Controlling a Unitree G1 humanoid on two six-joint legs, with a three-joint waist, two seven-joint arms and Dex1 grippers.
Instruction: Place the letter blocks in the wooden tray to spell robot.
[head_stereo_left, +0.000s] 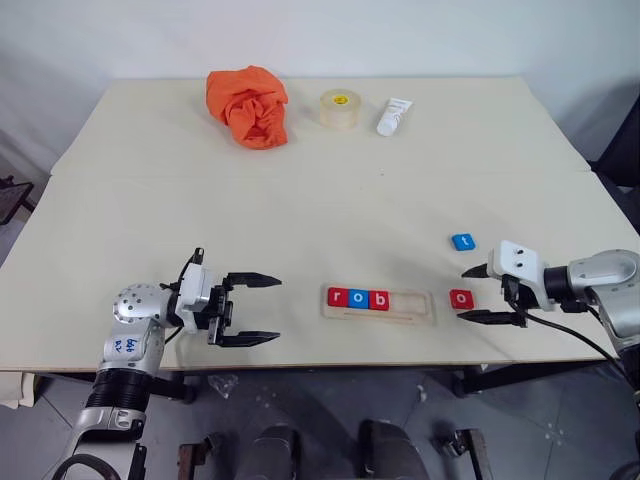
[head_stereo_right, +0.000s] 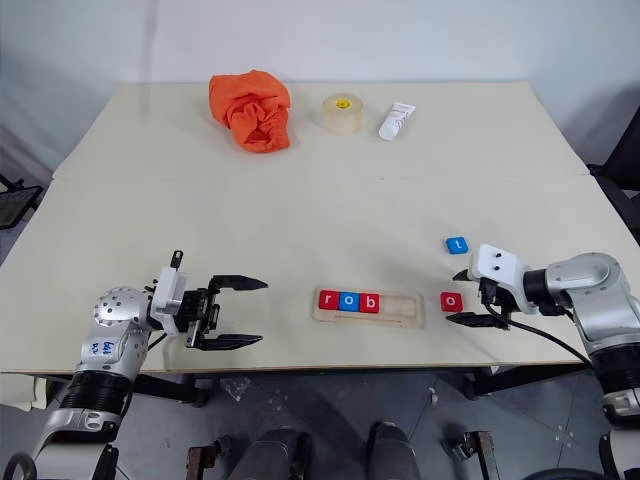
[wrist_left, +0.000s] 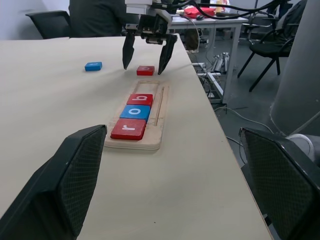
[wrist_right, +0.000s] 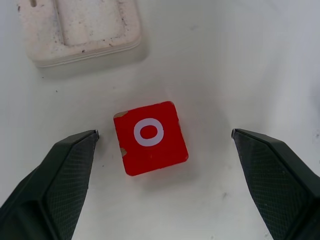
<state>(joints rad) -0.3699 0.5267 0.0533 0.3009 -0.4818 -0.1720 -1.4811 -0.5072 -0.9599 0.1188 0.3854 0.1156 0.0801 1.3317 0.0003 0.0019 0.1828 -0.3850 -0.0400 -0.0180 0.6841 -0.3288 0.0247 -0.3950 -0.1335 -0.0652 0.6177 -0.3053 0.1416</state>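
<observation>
1. Sitting in the wooden tray (head_stereo_left: 378, 315) are three letter blocks: red r (head_stereo_left: 338, 296), blue o (head_stereo_left: 359, 298), red b (head_stereo_left: 379, 299); its right end is bare.
2. Just right of the tray, on the table (head_stereo_left: 300, 190), lies the red o (head_stereo_left: 461, 298), with the right gripper (head_stereo_left: 486, 295) spread wide around it, not yet closed.
3. Farther beyond the tray's right end lies the blue t (head_stereo_left: 462, 242), untouched.
4. Left of the tray, the left gripper (head_stereo_left: 258, 309) is spread, empty.
5. Two placements seem left.

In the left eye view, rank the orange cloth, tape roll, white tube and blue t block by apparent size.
1. orange cloth
2. tape roll
3. white tube, close to the roll
4. t block, smallest, though it lies nearer the camera
</observation>
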